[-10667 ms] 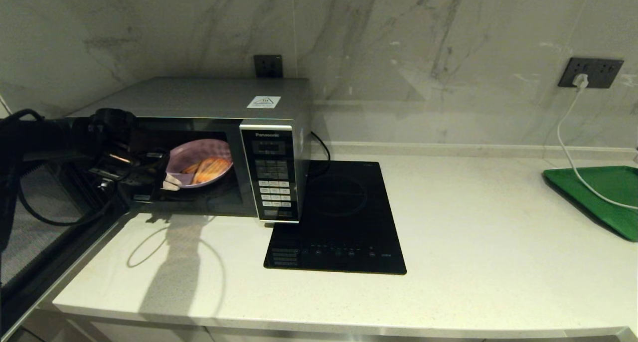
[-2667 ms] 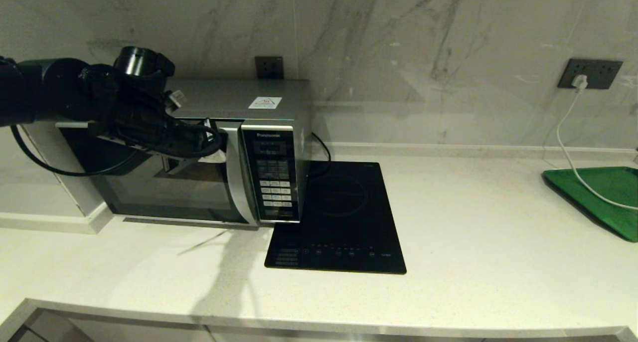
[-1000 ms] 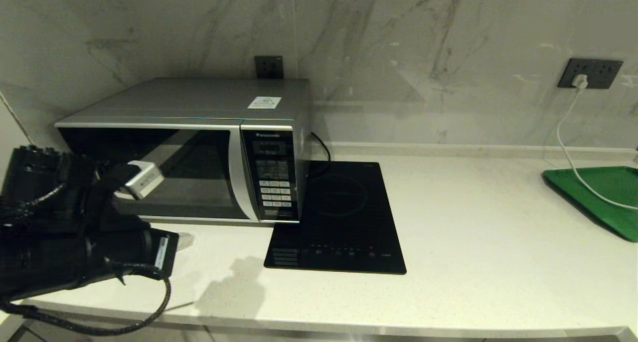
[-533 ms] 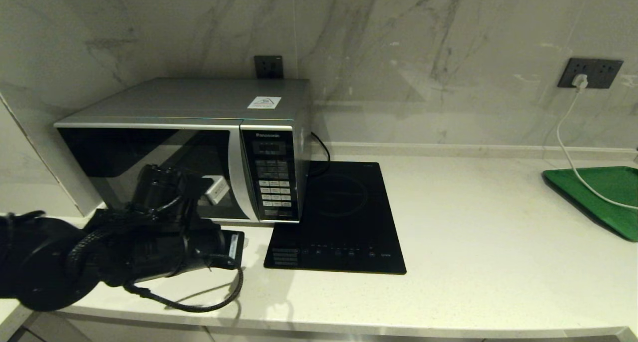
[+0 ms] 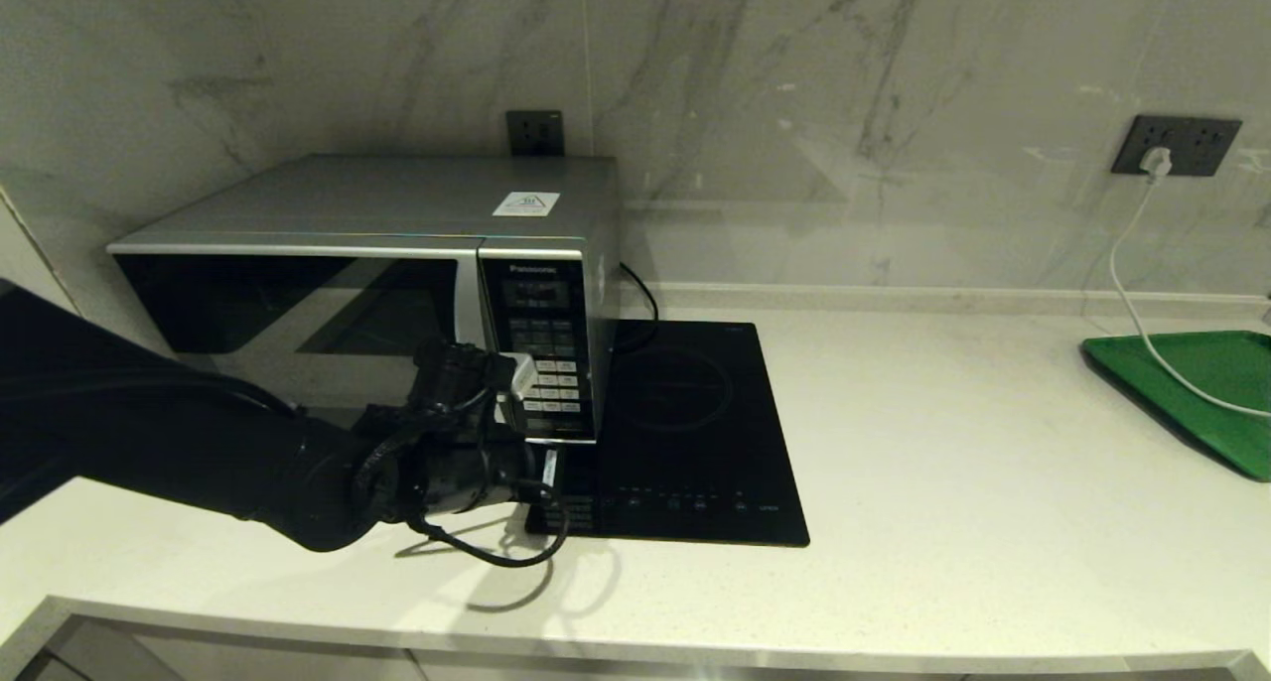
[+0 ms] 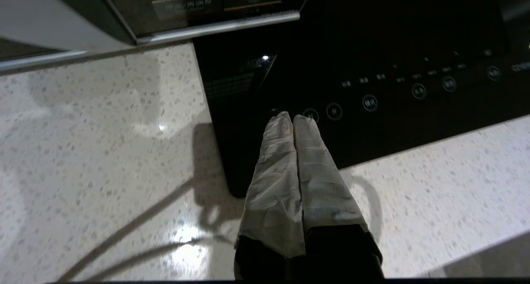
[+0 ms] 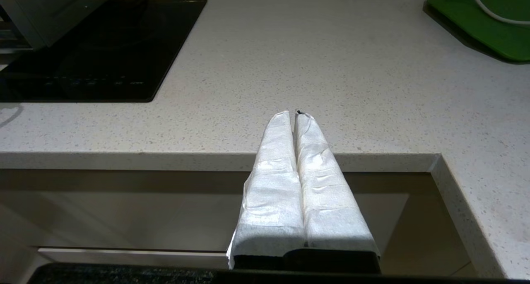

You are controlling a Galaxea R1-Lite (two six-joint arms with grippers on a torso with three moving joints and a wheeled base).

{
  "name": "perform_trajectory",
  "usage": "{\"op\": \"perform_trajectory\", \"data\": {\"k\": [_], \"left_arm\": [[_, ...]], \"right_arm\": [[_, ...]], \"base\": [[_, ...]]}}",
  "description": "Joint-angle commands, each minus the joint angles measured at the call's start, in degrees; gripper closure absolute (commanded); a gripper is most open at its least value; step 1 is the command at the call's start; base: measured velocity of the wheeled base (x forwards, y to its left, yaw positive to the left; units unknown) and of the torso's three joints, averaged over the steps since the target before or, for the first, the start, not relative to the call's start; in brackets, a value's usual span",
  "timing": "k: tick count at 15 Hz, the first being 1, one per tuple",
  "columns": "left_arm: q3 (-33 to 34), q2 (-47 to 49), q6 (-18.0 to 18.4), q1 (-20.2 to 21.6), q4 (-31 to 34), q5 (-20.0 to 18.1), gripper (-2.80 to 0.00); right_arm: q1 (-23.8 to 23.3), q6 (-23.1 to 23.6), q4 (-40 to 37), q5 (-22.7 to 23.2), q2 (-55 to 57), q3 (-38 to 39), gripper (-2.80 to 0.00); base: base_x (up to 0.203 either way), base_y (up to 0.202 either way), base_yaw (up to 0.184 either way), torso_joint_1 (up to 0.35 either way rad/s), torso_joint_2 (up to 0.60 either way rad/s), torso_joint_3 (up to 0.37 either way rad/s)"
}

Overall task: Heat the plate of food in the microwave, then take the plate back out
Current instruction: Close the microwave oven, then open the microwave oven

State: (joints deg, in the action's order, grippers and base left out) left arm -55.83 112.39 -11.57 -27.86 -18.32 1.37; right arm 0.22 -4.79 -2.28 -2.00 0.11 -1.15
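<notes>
You have a wide stretch of bare pale speckled stone counter (image 5: pixel 953 482) between the flat black glass induction hob (image 5: pixel 685 433) and the green rectangular plastic tray (image 5: pixel 1201 393), which sits at the counter's 3 o'clock edge with a white cable (image 5: pixel 1132 294) trailing across it. The counter's front edge runs along 6 o'clock in the head view, and the marble wall closes off 12 o'clock.

The large silver-grey Panasonic microwave (image 5: pixel 397 294) stands at about 10 o'clock on the counter, its dark glass door closed, its right side next to the hob's rear left corner. The plate of food does not show in any view.

Your left gripper (image 5: pixel 531 433) hangs low in front of the microwave's button panel (image 5: pixel 544 348), just off the hob's near left corner; in the left wrist view its cloth-wrapped fingers (image 6: pixel 314 168) are pressed together, holding nothing, tips above the hob's touch controls.

Your right gripper (image 7: pixel 295 115) shows only in its own wrist view, fingers together and empty, poised over the counter's front edge, well clear of the hob and tray.
</notes>
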Motion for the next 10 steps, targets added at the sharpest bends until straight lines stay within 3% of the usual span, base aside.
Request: {"op": "perform_trajectory", "data": {"k": [1, 4, 10], "left_arm": [[-2.35, 4.59, -0.12, -0.09, -0.99, 1.52, 0.0], [-3.42, 6.09, 0.06, -0.01, -4.72, 1.69, 0.0], [-5.0, 7.4, -0.21, -0.01, -5.5, 1.51, 0.0]], "right_arm": [[0.04, -0.04, -0.01, -0.02, -0.02, 0.0, 0.0], [0.04, -0.04, -0.01, -0.02, -0.02, 0.0, 0.0], [0.04, -0.04, -0.01, -0.02, -0.02, 0.0, 0.0]], "base": [[0.0, 0.0, 0.0, 0.0, 0.0, 0.0], [0.0, 0.0, 0.0, 0.0, 0.0, 0.0], [0.0, 0.0, 0.0, 0.0, 0.0, 0.0]]}}
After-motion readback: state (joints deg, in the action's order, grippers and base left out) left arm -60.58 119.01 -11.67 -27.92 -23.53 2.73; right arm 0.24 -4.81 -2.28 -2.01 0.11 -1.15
